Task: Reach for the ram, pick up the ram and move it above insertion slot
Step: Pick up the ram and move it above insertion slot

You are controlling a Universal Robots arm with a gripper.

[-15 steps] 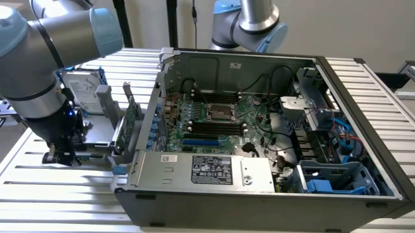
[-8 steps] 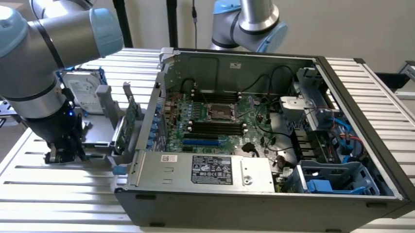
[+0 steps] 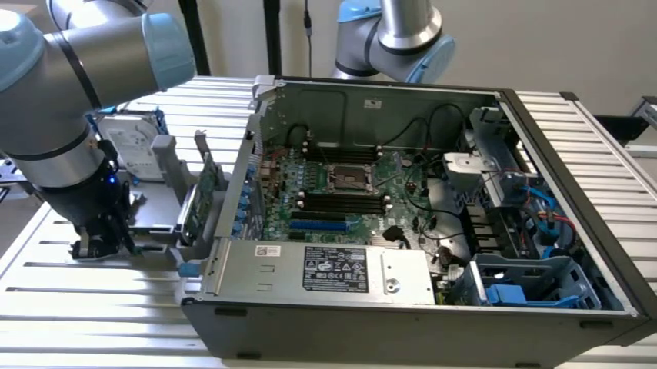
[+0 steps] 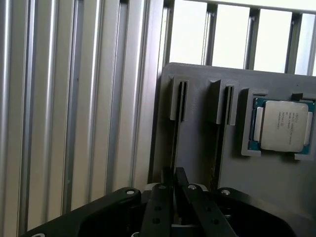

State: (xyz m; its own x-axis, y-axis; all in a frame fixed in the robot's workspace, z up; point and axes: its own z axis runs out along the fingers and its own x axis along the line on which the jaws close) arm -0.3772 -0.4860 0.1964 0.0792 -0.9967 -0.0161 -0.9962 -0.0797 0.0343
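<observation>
The ram (image 4: pixel 176 133) stands on edge in a narrow groove of a grey holder (image 4: pixel 197 148), showing as a thin dark strip. My gripper (image 4: pixel 174 178) is down over it, and its black fingers (image 4: pixel 159 202) are drawn together just over the strip's near end. In the exterior view the gripper (image 3: pixel 100 244) is low over the grey holder (image 3: pixel 154 223) on the exterior view's left, outside the open computer case. The black memory slots (image 3: pixel 344 201) lie on the motherboard inside the case, well away from the gripper.
A processor chip (image 4: pixel 282 123) sits in a pocket of the holder, past a second groove (image 4: pixel 228 106). A green expansion card (image 3: pixel 211 184) and a silver hard drive (image 3: pixel 128 142) stand by the case wall (image 3: pixel 234 184). A second arm (image 3: pixel 401 38) stands behind the case.
</observation>
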